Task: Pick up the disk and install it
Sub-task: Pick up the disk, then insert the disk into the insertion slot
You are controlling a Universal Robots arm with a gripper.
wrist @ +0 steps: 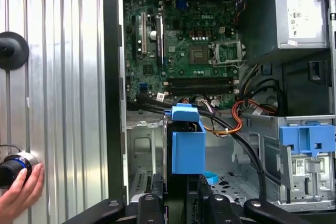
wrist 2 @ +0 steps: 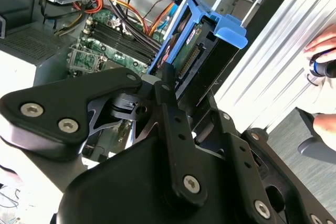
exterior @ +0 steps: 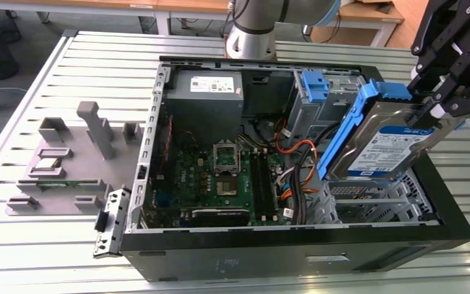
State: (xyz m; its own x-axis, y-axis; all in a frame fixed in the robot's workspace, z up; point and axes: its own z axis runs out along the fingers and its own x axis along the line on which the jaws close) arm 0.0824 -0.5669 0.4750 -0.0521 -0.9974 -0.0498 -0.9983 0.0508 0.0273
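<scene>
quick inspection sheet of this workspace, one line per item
surface: slatted metal table, open computer case on it
job's things: disk held tilted above the case's drive cage, not yet seated
clutter: grey holders at the exterior view's left
grippers: gripper shut on the disk's upper edge
cables: orange and black wires inside the case
surroundings: a hand on a knob at the table

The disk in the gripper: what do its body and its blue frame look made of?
Disk body: apparently bare metal, going by its silver colour and dull sheen. Its blue-and-white label looks like smooth paper or film. Blue carrier: probably moulded plastic, with an even colour, a smooth semi-matte surface and rounded tab shapes.
</scene>
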